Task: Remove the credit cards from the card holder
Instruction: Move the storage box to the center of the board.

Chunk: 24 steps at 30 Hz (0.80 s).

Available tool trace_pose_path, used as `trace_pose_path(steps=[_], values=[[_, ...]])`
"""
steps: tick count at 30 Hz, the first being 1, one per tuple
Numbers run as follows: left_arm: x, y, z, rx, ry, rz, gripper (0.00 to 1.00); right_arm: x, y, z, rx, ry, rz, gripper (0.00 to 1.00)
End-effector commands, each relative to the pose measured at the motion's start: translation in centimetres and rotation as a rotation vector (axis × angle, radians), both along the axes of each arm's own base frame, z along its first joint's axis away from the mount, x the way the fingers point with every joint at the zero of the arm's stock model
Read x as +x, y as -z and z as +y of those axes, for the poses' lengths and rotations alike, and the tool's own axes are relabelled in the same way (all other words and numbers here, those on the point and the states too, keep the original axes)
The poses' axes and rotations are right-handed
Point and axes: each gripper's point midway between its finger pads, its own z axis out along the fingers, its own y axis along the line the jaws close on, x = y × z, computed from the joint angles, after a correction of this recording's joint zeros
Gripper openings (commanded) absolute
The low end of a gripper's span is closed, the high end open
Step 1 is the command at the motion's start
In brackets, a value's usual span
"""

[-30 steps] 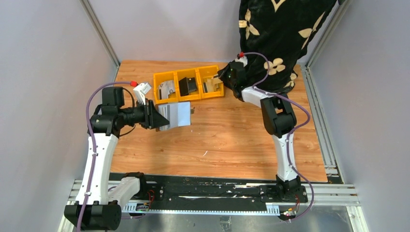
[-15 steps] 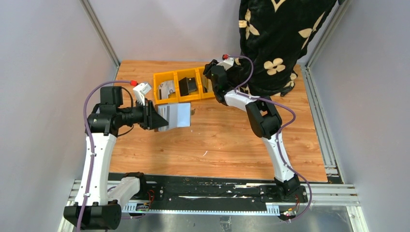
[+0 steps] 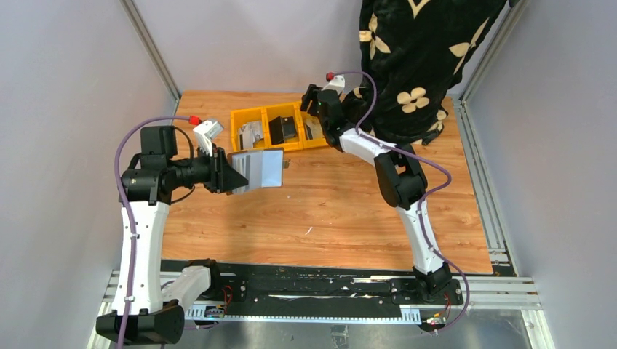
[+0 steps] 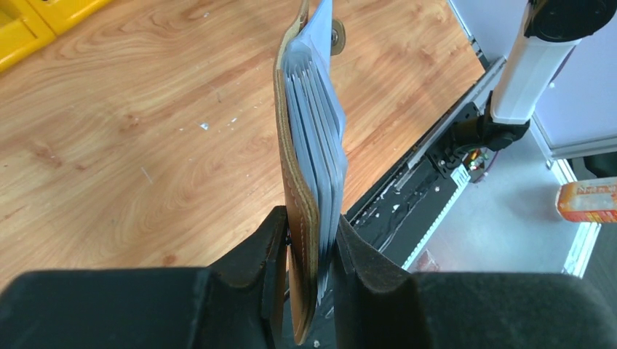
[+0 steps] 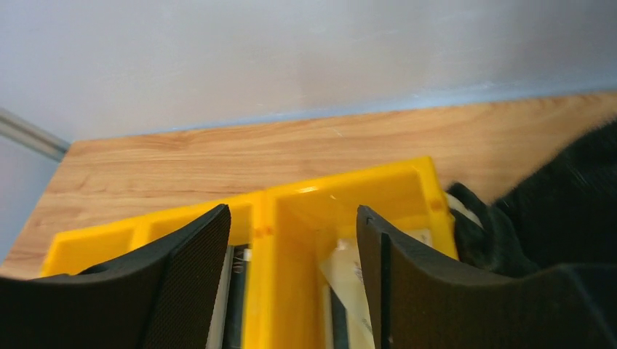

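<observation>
The left jaws pinch the card holder (image 3: 260, 169) clear of the surface, just near-left of the yellow tray (image 3: 248, 111). The right jaws gape empty above its right compartment; credit cards (image 3: 252, 134) lie inside the tray.

High rear overview, two wrist close-ups

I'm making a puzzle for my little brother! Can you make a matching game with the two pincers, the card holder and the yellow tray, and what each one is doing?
1 left pincer
2 right pincer
3 card holder
4 yellow tray

A open, nothing in it
B sitting on the table
C shut on something
D held up in the air

Pairs: 1-C, 2-A, 3-D, 4-B
</observation>
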Motion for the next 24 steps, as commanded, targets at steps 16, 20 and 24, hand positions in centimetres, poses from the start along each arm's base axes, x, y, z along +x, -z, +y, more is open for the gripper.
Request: trace_pose_path(steps=[16,20,24], values=[[-0.7,-2.3,1.1,0.041,-0.011,-0.075,0.0,-2.4,6.5,6.1,-0.275,-0.262,0.249,0.58],[-0.9,-2.6,1.1,0.037,-0.01,-0.082,0.0,-3.2,6.9,6.2,-0.287,-0.245,0.263,0.31],[-1.1,-2.8,1.1,0.039,-0.012,-0.093,0.0,-5.5,6.7,5.5,-0.303,-0.193,0.271,0.06]])
